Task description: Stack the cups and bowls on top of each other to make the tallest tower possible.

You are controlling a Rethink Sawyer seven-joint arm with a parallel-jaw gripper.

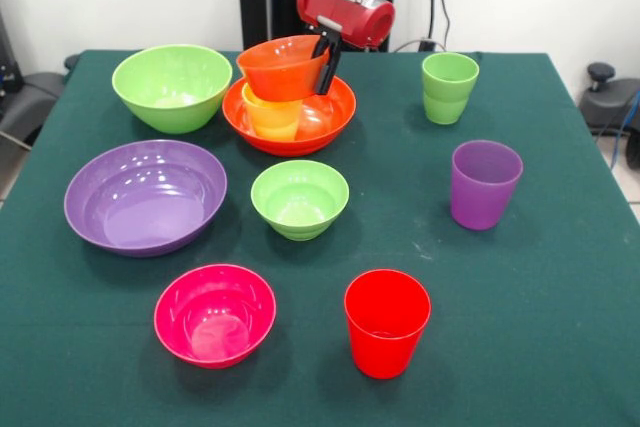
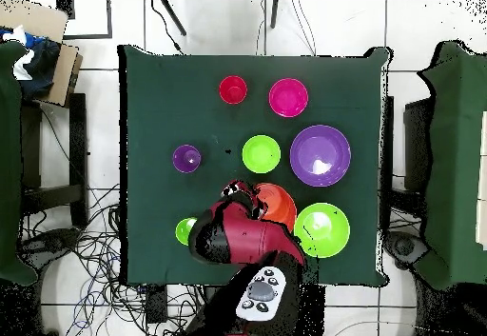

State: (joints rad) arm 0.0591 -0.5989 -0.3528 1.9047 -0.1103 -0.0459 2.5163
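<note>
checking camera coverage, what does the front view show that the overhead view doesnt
Only the front view shows the yellow cup standing in the large orange bowl, with the small orange bowl held over it by the hand. Only the overhead view shows the floor cables and the arm hiding that stack. Both show the red cup and purple cup.

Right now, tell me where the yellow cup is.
In the front view the yellow cup stands inside the large orange bowl at the table's far middle, under the small orange bowl held by the claw.

Dark green table (image 1: pixel 540 347), cardboard box (image 2: pixel 46 47) beside it, tangled cables (image 2: pixel 86 256) on tiled floor (image 2: pixel 323 23)
</note>
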